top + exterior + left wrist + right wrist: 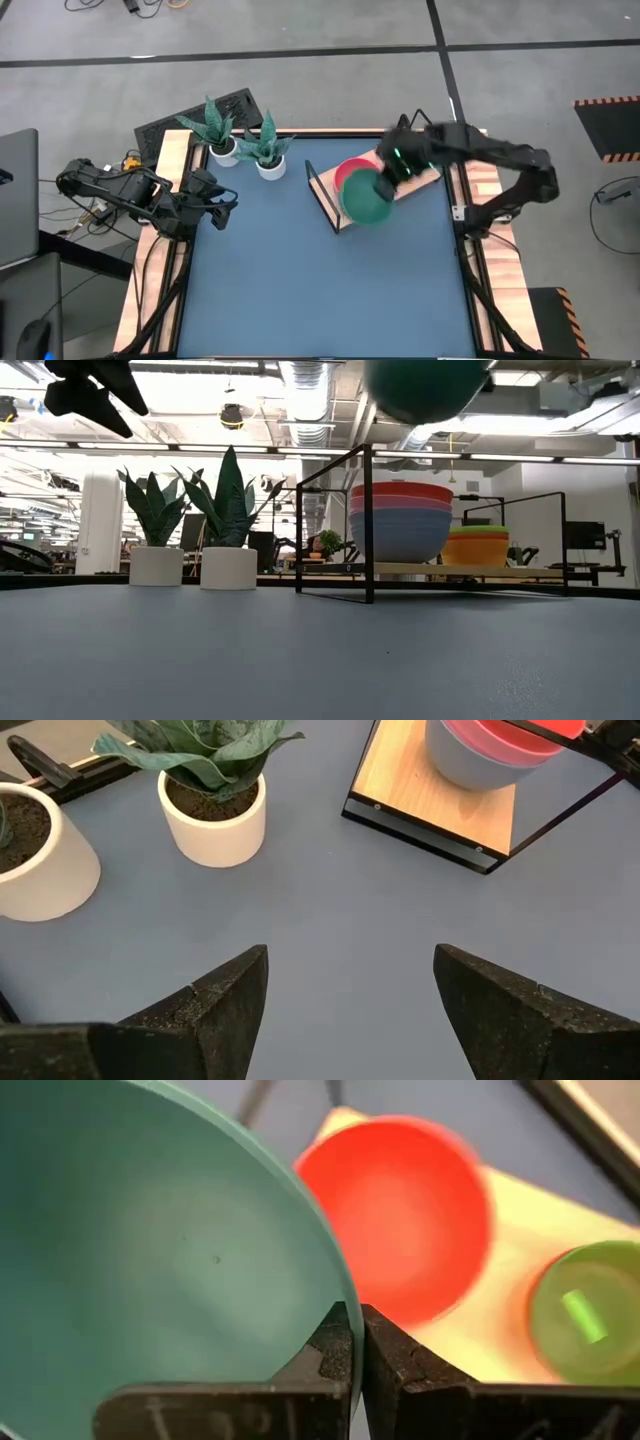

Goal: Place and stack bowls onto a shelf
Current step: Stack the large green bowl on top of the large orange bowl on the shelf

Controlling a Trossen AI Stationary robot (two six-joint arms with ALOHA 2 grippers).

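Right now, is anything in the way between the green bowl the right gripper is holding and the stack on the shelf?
Nothing visible. The right gripper pinches the dark green bowl by its rim, above and beside the stack, whose top coral-red bowl is open and empty. The shelf frame's top bar runs alongside.

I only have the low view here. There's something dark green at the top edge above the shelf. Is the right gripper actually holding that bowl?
Observer: Yes. The right gripper is shut on the rim of the dark green bowl.
Operator: Where is it relative to the big stack?
Observer: From above, it overlaps the coral-red bowl that tops the stack.
Operator: What tops the smaller stack?
Observer: A lime green bowl, on the shelf beside the big stack.
Operator: And the left arm?
Observer: The left gripper is open at the table's left edge, holding nothing.
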